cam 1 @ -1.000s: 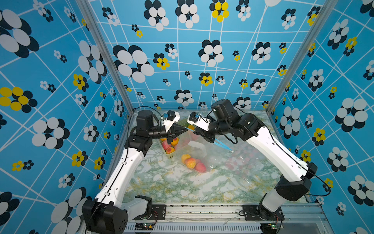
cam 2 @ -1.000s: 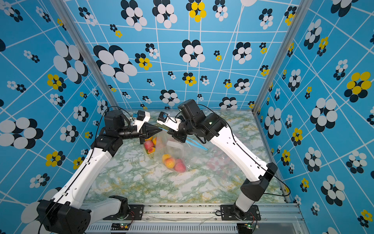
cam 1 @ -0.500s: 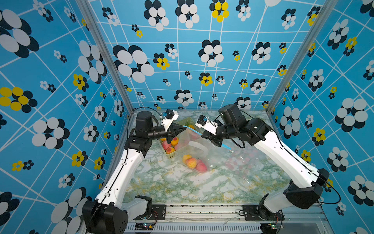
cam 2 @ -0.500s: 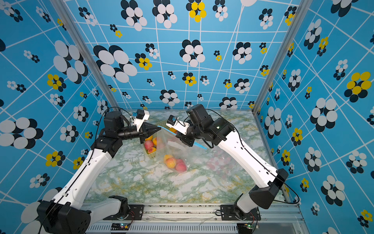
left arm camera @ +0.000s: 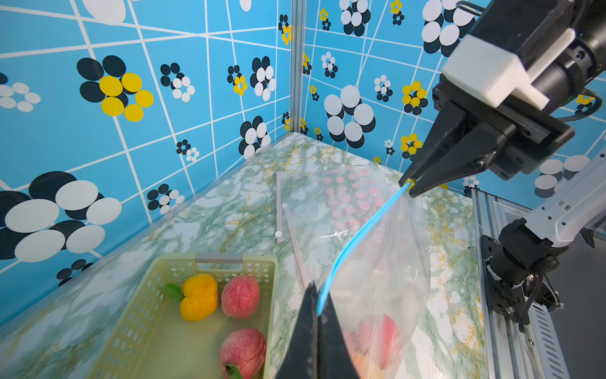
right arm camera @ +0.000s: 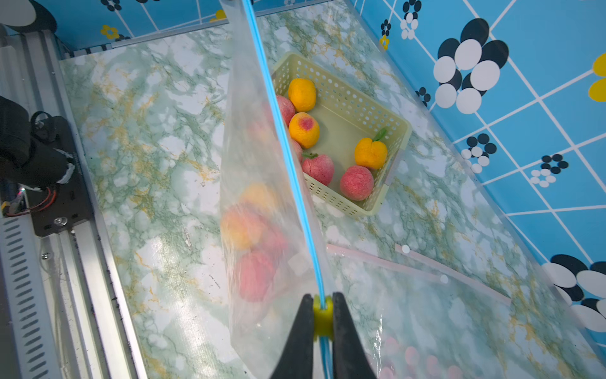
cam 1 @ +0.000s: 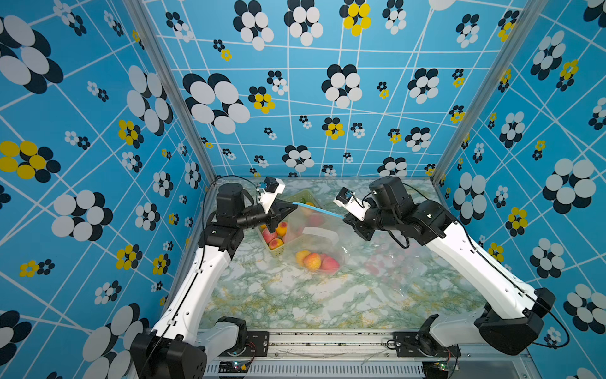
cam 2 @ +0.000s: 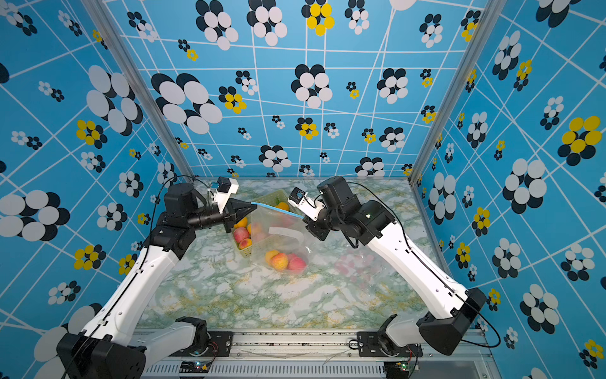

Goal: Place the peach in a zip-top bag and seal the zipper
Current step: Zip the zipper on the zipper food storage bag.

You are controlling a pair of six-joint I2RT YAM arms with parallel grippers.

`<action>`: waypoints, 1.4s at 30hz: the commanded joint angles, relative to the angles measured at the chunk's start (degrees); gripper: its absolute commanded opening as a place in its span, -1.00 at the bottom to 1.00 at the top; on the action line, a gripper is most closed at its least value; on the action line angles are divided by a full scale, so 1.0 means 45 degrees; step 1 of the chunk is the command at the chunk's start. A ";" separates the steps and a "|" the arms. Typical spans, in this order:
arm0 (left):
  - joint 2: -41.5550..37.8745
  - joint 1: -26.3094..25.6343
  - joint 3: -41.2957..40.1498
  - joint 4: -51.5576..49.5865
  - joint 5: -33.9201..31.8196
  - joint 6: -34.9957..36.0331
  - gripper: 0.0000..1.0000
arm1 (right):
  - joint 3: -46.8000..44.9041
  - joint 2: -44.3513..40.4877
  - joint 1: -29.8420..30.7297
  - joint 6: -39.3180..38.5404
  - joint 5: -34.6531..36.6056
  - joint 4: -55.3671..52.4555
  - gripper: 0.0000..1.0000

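Observation:
A clear zip-top bag [cam 1: 314,236] [cam 2: 278,236] hangs between my two grippers, its blue zipper [cam 1: 318,210] [left arm camera: 360,229] [right arm camera: 282,137] stretched taut. My left gripper [cam 1: 294,204] [cam 2: 254,204] [left arm camera: 317,297] is shut on one end of the zipper strip. At the other end my right gripper [cam 1: 345,217] [cam 2: 303,218] [right arm camera: 322,300] is shut on the yellow slider [right arm camera: 323,316] [left arm camera: 409,181]. Peaches [cam 1: 313,261] [cam 2: 280,261] [right arm camera: 252,275] lie in the bag's bottom, which rests on the marble table.
A pale green basket [cam 1: 278,251] [left arm camera: 272,272] [right arm camera: 393,137] with several peaches and yellow fruits stands behind the bag, near the left arm. A second flat bag with pink dots [cam 1: 383,262] [left arm camera: 347,197] lies to the right. Blue patterned walls close three sides.
My right gripper has slid to the right along the zipper, away from the left gripper, so a longer blue stretch shows between them. The left gripper has kept its place.

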 commanded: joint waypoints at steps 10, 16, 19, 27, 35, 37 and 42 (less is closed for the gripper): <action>-0.0834 0.0375 -0.0392 0.0079 -0.0937 -0.0260 -1.00 | -0.1038 -0.1144 -0.0500 0.0492 0.2318 -0.0260 -0.77; -0.0898 0.0542 -0.0537 0.0135 -0.1237 -0.0477 -1.00 | -0.1222 -0.1353 -0.0589 0.0539 0.3241 -0.0454 -0.77; -0.0878 0.0648 -0.0614 0.0272 -0.1363 -0.0679 -1.00 | -0.1326 -0.1432 -0.0646 0.0541 0.3366 -0.0458 -0.77; -0.0748 0.0968 -0.0611 0.0512 -0.1468 -0.1054 -1.00 | -0.1444 -0.1623 -0.0759 0.0485 0.3483 -0.0510 -0.77; -0.0452 0.0985 -0.0567 0.0333 -0.0437 -0.0901 -1.00 | -0.1322 -0.1552 -0.0786 0.0585 0.2875 -0.0378 -0.77; -0.0315 0.0965 -0.0313 0.0097 0.0515 -0.0900 -0.56 | -0.1160 -0.1491 -0.0774 0.0594 0.2389 -0.0382 -0.77; -0.0285 0.0616 0.0713 -0.0309 0.0113 -0.1693 0.63 | -0.0787 -0.1323 -0.0778 0.0460 0.1370 -0.0201 -0.77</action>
